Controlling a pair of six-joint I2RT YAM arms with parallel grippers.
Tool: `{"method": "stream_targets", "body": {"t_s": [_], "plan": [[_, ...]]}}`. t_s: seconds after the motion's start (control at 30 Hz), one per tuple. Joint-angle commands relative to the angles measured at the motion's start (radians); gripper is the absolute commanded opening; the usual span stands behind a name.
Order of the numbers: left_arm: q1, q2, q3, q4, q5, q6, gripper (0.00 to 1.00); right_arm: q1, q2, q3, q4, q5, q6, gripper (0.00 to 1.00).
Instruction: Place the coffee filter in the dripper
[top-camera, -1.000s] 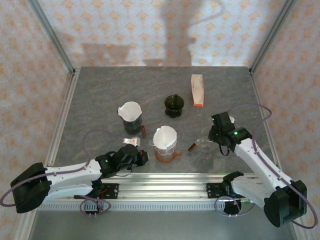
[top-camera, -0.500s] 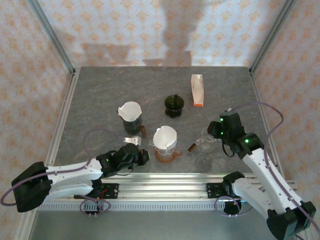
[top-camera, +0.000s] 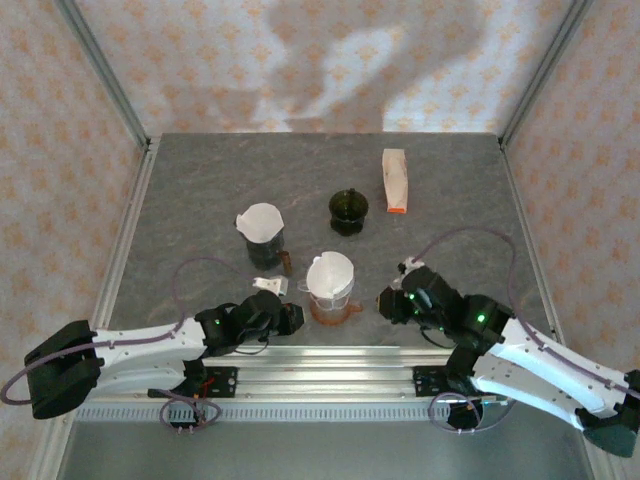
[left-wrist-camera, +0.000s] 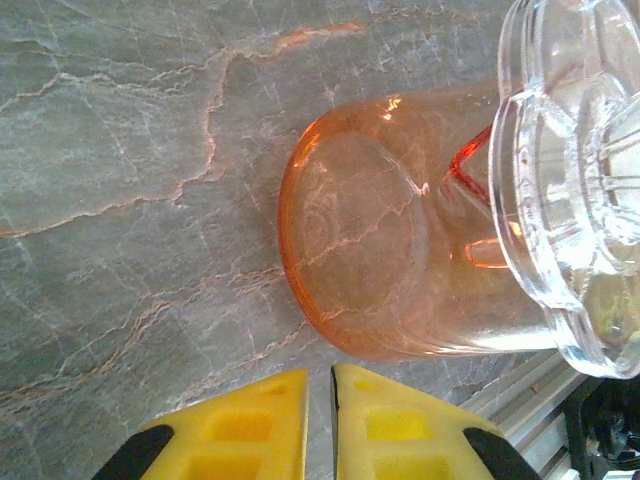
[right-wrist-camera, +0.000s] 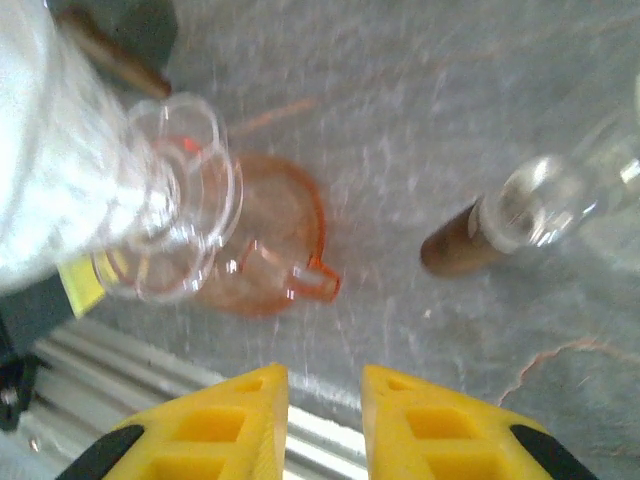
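Observation:
A white coffee filter (top-camera: 330, 271) sits in a clear dripper (top-camera: 333, 290), which stands on an orange glass cup (top-camera: 336, 313) near the table's front edge. My left gripper (top-camera: 293, 318) lies low just left of the cup. In the left wrist view its jaws (left-wrist-camera: 320, 375) stand open by a narrow slit with nothing between them, a little short of the cup's wall (left-wrist-camera: 370, 260). My right gripper (top-camera: 388, 303) is right of the cup. In the right wrist view it (right-wrist-camera: 325, 375) is open and empty, above the table near the cup's handle (right-wrist-camera: 312, 278).
A second filter in a dripper on a dark jug (top-camera: 262, 228) stands at centre left. A dark green dripper (top-camera: 349, 210) and a filter pack (top-camera: 395, 180) lie farther back. A clear glass piece with a brown end (right-wrist-camera: 520, 215) lies right of the cup. The metal rail (top-camera: 330, 365) runs close in front of both grippers.
My right arm has swung left and forward to the orange cup's right side, and its jaws have narrowed. The left jaws have parted slightly; that arm has barely shifted.

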Motion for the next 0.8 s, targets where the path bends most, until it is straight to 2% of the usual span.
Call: {"method": "stream_targets", "body": {"t_s": [0.0,0.07,0.2,0.37,0.77], "plan": [[-0.01,0.03,-0.011,0.065,-0.02,-0.022,0.15,0.081,-0.029,-0.085,0.109,0.038,0.091,0.24],[-0.011,0.058,-0.028,0.123,-0.005,-0.032,0.15,0.103,-0.012,-0.143,0.223,-0.007,0.106,0.22],[-0.014,0.115,-0.02,0.187,0.018,-0.029,0.16,0.106,0.084,-0.175,0.353,-0.056,0.09,0.1],[-0.017,0.182,-0.014,0.245,0.032,-0.037,0.02,0.106,0.199,-0.209,0.481,-0.08,0.086,0.0],[-0.018,0.297,0.009,0.363,0.036,-0.067,0.0,0.105,0.371,-0.188,0.58,-0.054,0.042,0.0]]}}
